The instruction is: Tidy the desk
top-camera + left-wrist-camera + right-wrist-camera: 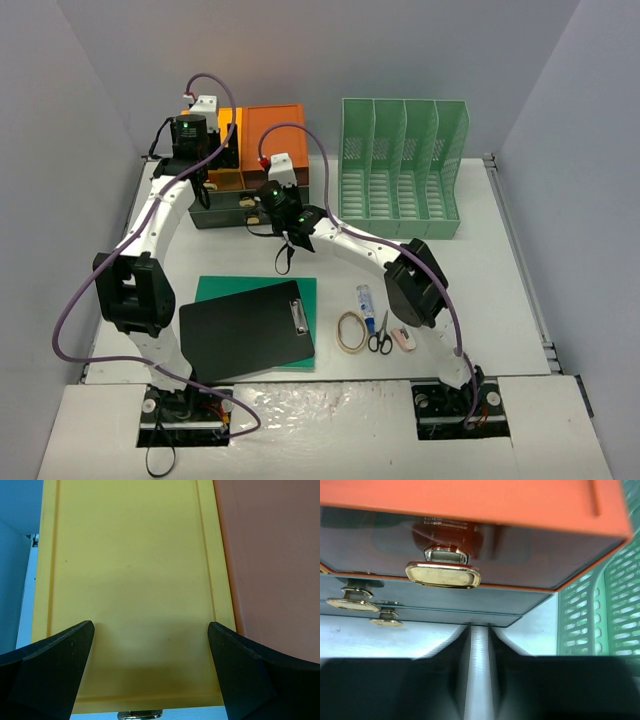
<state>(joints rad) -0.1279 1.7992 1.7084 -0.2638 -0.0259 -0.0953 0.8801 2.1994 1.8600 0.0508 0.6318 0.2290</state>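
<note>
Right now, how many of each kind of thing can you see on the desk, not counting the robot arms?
Green file rack: 1
Drawer unit: 1
Black clipboard: 1
Green sheet under the clipboard: 1
Band ring: 1
Scissors: 1
Small bottle: 1
Eraser: 1
Total on the desk: 8

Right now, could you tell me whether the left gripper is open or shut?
Open: the left gripper has its fingers far apart over the yellow surface, holding nothing.
</note>
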